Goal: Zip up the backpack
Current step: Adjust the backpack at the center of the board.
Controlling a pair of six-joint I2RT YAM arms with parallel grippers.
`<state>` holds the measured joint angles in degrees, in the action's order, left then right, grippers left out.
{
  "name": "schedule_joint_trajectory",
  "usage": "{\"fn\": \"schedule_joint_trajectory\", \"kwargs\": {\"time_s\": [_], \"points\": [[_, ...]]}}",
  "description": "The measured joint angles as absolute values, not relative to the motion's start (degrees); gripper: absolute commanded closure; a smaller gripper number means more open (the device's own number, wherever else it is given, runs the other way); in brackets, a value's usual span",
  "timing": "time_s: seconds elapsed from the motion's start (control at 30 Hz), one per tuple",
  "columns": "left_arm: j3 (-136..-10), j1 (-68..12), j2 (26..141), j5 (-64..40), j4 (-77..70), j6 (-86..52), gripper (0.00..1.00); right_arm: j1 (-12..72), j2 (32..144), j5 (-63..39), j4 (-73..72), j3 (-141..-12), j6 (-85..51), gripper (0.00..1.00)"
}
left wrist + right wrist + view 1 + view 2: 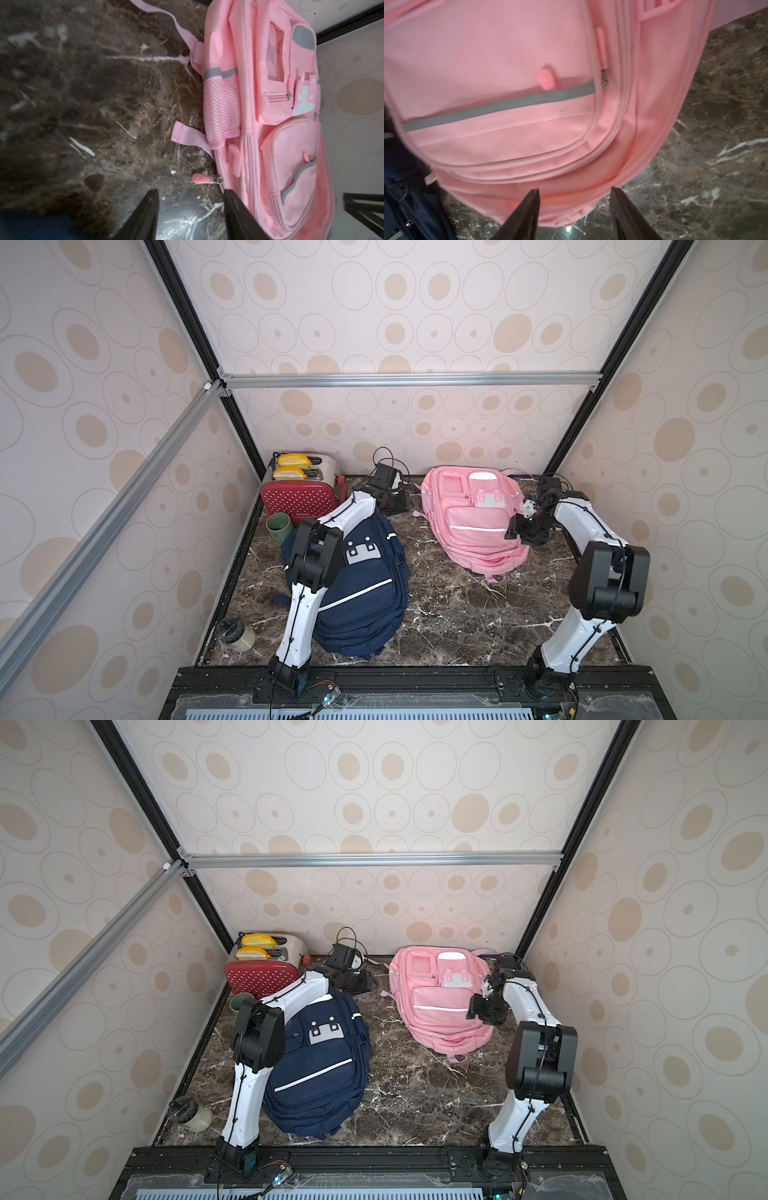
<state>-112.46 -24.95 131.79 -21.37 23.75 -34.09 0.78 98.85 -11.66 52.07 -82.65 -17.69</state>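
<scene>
Starting at the left of the bench (449, 614): passing a jar (237, 635), a green mug (279, 526) and a red toaster (299, 497) carrying small writing too blurred for reading. Moving on to a navy pack (361, 593), lying flat beneath the left arm and touching neither set of fingers. Reaching next the left fingers (145, 214), standing wide apart and gripping nothing, hovering over bare bench just beside the pink pack (469, 522), at its left flank. Finding the pink pull (200, 179) lying loose just ahead of that gap, hanging off the side zip and touching neither finger. Taking in the pink pack itself, lying front-up at the back right, stretching lengthwise from the back wall toward the front and leaning slightly rightward. Ending at the right fingers (527, 214), likewise spread and empty, pointing at the pack's lower right edge. Judging the left arm nearer the pull, so favouring it for any further tug along the flank. Seeing no readable label on either pack.
</scene>
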Motion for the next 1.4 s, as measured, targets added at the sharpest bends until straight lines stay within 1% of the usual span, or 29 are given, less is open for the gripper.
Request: {"fn": "schedule_joint_trajectory", "kwargs": {"time_s": [0.07,0.13,0.23,0.3,0.5,0.57,0.63,0.7,0.73,0.83,1.0,1.2,1.4], "points": [[-114.89,-24.99,133.51,-21.58,23.22,-33.56,0.36,5.56,93.51,-11.44,51.4,-81.91,-19.86,0.38],[-116.18,-25.45,134.8,-22.24,22.5,-33.28,0.34,8.4,90.0,-12.53,49.95,-80.62,-22.11,0.38],[-117.6,-25.96,136.84,-23.68,20.62,-33.15,0.33,8.95,88.09,-15.88,46.17,-77.14,-26.02,0.39],[-118.43,-26.15,138.45,-25.08,19.0,-33.43,0.32,9.41,89.86,-17.5,43.18,-75.13,-28.25,0.39],[-122.41,-26.37,145.01,-28.75,14.35,-36.91,0.34,13.63,101.36,-20.97,36.99,-75.05,-30.26,0.39],[-124.03,-26.37,147.24,-29.47,13.28,-38.41,0.39,13.74,102.8,-21.41,36.82,-75.05,-30.26,0.39],[-125.51,-26.37,149.27,-29.87,12.43,-40.07,0.55,13.63,102.87,-21.89,36.6,-74.78,-30.22,0.39],[-126.96,-26.37,150.85,-30.3,11.79,-41.32,0.65,13.5,102.56,-22.09,36.01,-74.04,-30.2,0.39],[-127.13,-26.37,151.41,-30.76,11.03,-41.74,0.72,13.43,102.5,-22.13,35.73,-73.41,-30.2,0.39],[-126.67,-26.37,151.65,-32.08,8.56,-43.51,1.0,13.19,102.5,-22.22,34.68,-71.24,-29.78,0.39],[-121.86,-26.41,149.91,-32.69,4.32,-44.23,1.0,11.92,102.5,-22.0,34.41,-70.52,-28.58,0.39],[-109.23,-26.74,141.23,-33.15,2.2,-43.75,1.0,6.94,102.96,-22.24,36.49,-70.24,-25.78,0.39],[-99.66,-28.21,133.29,-33.52,3.33,-43.38,1.0,1.02,105.16,-21.28,39.57,-73.69,-21.8,0.39]]}}
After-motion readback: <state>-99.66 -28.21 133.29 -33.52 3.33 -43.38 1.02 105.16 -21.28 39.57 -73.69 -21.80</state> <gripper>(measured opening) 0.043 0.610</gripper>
